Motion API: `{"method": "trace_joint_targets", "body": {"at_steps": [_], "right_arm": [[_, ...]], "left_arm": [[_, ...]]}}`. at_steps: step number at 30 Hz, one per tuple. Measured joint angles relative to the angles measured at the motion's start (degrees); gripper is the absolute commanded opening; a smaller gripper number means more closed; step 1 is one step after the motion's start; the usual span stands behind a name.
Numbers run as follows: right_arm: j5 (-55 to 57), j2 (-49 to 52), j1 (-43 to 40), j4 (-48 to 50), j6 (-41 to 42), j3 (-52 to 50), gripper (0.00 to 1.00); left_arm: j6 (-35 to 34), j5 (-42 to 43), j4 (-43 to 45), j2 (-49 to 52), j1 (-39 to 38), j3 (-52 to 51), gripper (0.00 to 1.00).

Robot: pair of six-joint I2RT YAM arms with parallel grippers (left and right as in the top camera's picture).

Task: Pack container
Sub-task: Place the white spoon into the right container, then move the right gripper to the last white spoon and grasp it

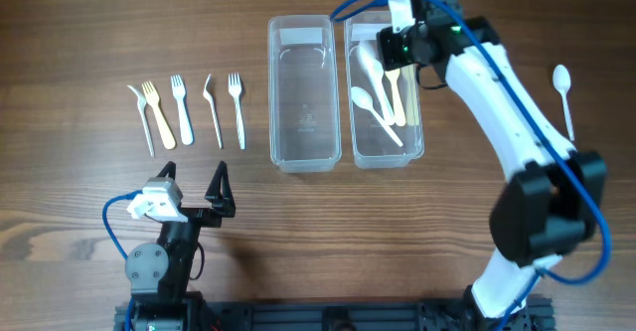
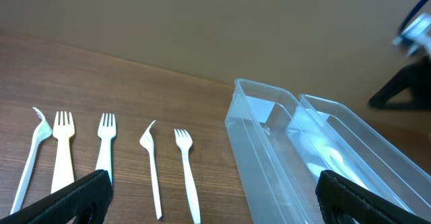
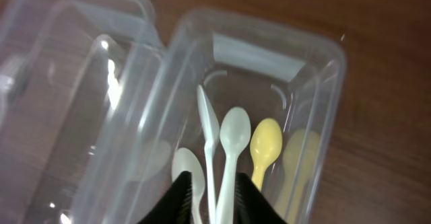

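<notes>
Two clear plastic containers stand side by side at the back. The left container (image 1: 274,92) is empty. The right container (image 1: 419,122) holds several white spoons and a yellow spoon (image 3: 265,143). My right gripper (image 1: 395,65) hangs over the right container and is opening above the spoons, also seen in the right wrist view (image 3: 219,192). My left gripper (image 1: 194,177) is wide open and empty near the front left, in front of a row of forks (image 1: 181,107). The left wrist view (image 2: 209,200) shows the forks (image 2: 185,173) and both containers (image 2: 269,157).
A single white spoon (image 1: 563,94) lies at the far right of the table. The row at the left includes a yellowish fork (image 1: 157,112) and several white utensils. The right arm reaches across the table's right side.
</notes>
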Motion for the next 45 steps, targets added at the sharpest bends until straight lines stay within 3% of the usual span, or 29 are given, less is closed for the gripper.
{"method": "trace_joint_targets", "body": {"at_steps": [5,10,18,21,31,40,45], "right_arm": [[0.0,6.3,0.0,-0.3,0.6,0.0,0.43],[1.6,3.0,-1.4,-2.9,1.1,0.0,0.48],[12.3,-7.4,-17.8,-13.3,-3.1,0.9,0.56],[14.0,-7.3,-24.3,-14.1,-7.3,0.8,0.66],[12.2,-1.7,-43.5,-9.9,-13.2,0.8,0.68],[10.2,9.4,-45.3,-3.5,-18.4,0.8,0.67],[7.8,12.4,-45.3,-0.4,-19.1,0.8,0.62]], "left_arm": [[0.0,0.0,0.0,0.0,0.0,0.0,1.0],[0.0,0.0,0.0,0.0,0.0,0.0,1.0],[0.0,0.0,0.0,0.0,0.0,0.0,1.0],[0.0,0.0,0.0,0.0,0.0,0.0,1.0],[0.0,0.0,0.0,0.0,0.0,0.0,1.0],[0.0,0.0,0.0,0.0,0.0,0.0,1.0],[0.0,0.0,0.0,0.0,0.0,0.0,1.0]]}}
